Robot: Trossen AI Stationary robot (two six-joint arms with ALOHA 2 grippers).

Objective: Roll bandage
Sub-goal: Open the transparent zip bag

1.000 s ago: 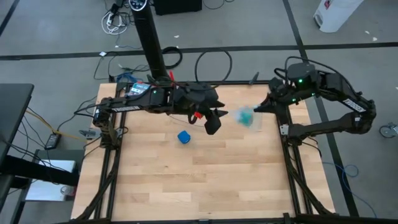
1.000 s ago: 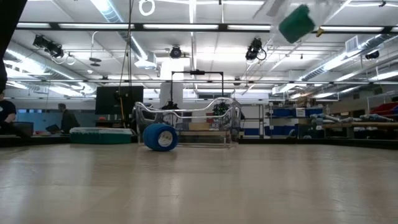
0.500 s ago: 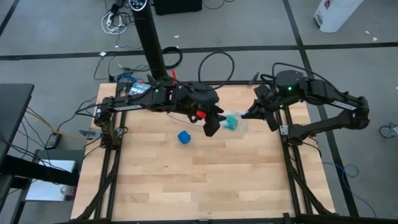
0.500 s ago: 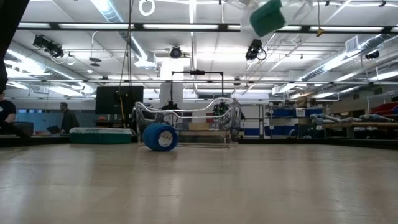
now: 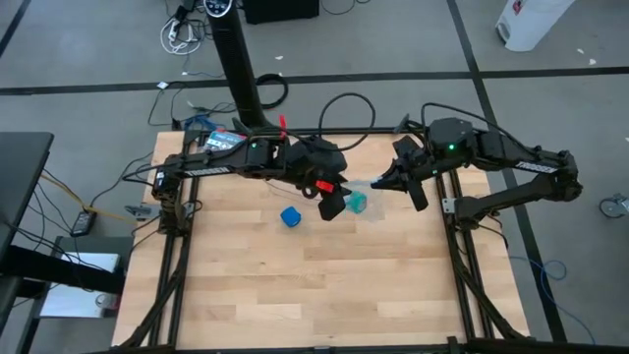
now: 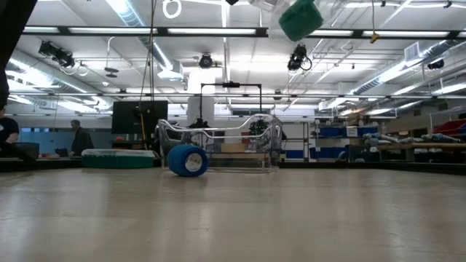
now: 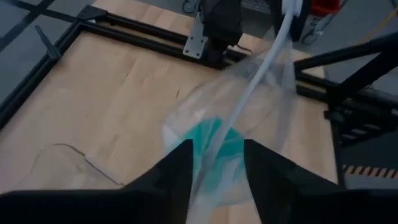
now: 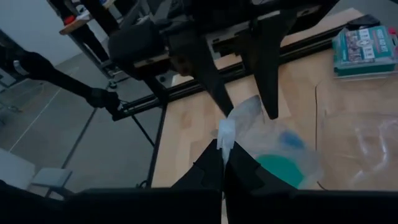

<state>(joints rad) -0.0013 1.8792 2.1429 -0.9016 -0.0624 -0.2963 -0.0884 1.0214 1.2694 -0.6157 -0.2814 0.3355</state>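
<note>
The bandage is a small blue roll [image 5: 291, 216], standing on its rim on the table [image 6: 187, 160]; no gripper touches it. A clear plastic bag [image 5: 371, 192] with a teal-green roll [image 5: 359, 203] inside hangs above the table's far middle. My right gripper [image 5: 385, 183] is shut on the bag. My left gripper [image 7: 214, 171] is open, one finger on each side of the bag's lower part. I cannot tell whether those fingers touch it. The teal roll also shows at the top of the low view [image 6: 300, 18]. My right gripper pinches the bag's white zip edge [image 8: 225, 134] between its two shut fingers, coming from the table's right side and slanting a little downward. The bag is lifted clear of the table and sags beyond the fingers, with the teal roll [image 8: 280, 168] in its bottom.
A green-and-white printed box [image 8: 364, 46] lies at the table's far left corner [image 5: 218, 141]. Another clear bag [image 7: 68, 165] lies flat on the wood. The table's black frame [image 5: 457, 256] runs along its edges. The near half of the table is bare wood [image 5: 314, 295].
My right gripper has carried the bag with the teal roll toward the table's left, up to my left gripper, and the bag now hangs between the left fingers. My left gripper has tipped a little downward. The blue roll has stayed put.
</note>
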